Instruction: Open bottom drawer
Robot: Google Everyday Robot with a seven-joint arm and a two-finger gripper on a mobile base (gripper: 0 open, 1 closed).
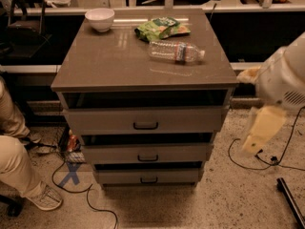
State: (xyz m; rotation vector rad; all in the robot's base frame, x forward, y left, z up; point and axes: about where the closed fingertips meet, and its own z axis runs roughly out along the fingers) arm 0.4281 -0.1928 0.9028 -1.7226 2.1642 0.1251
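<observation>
The camera view shows the gripper as a pale, blurred shape hanging off the right side of the cabinet, level with the top drawer. It is spread open.

The bottom drawer sits well apart from it, down and to its left, lowest in the stack under the middle drawer. Its flat front faces the camera, its long axis runs level from left to right, and its small black loop handle is at the centre.

Up and left of the gripper, on the cabinet top, a water bottle lies on its side beside a green bag and a white bowl. A black cable loops on the floor just below the gripper. Far to the left are a person's shoe and a blue tape cross.
</observation>
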